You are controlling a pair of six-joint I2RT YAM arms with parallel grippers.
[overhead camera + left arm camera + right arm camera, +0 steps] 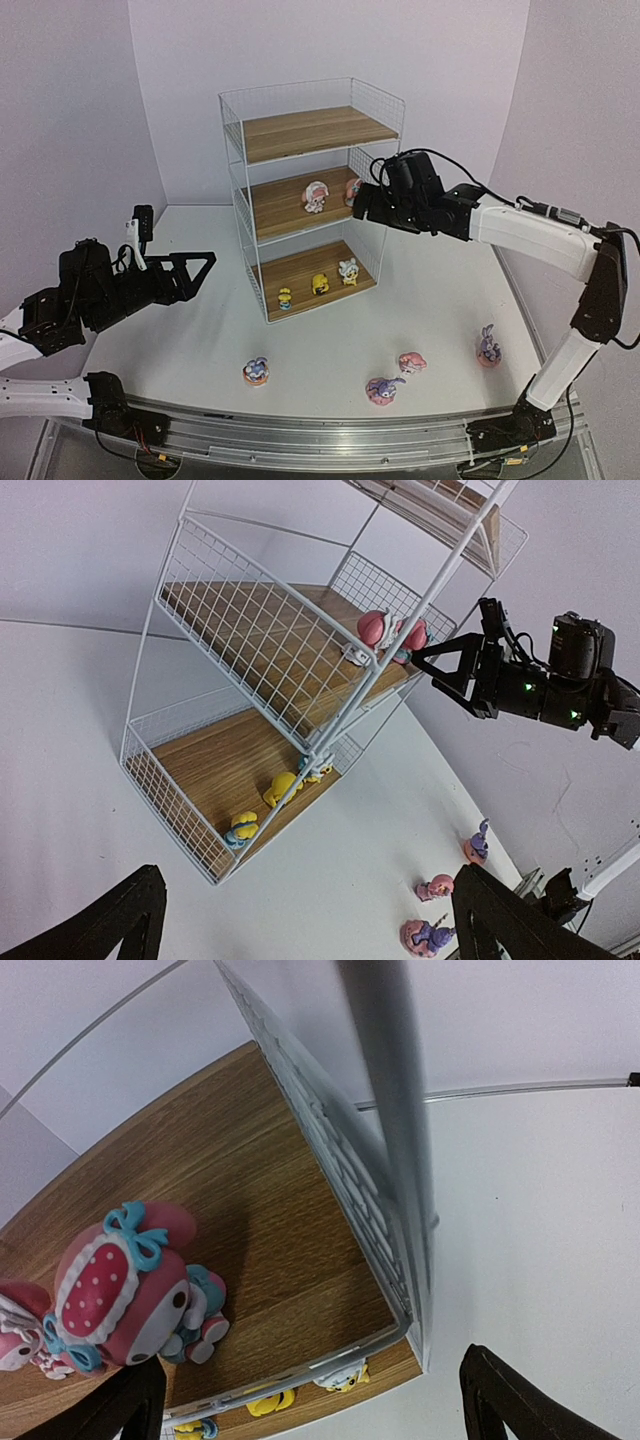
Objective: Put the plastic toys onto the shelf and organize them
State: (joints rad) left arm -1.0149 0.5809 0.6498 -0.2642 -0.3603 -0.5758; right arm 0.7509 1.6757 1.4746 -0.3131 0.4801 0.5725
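Observation:
The shelf [300, 135] is a white wire rack with three wooden boards. Two pink-white toys [315, 196] stand on its middle board. Three yellow/white toys [320, 284] sit on the bottom board. On the table lie three purple bunnies [256, 372], [384, 389], [488, 347] and one pink-white toy [412, 362]. My right gripper [358, 208] is open and empty at the middle board's right front corner; its wrist view shows a pink toy [130, 1290] just left of it. My left gripper [196, 270] is open and empty, in the air left of the shelf.
The left wrist view shows the shelf [250, 670], the right gripper [450, 665] at its middle board, and loose toys [437, 887] on the white table. A metal rail [320, 440] runs along the near table edge.

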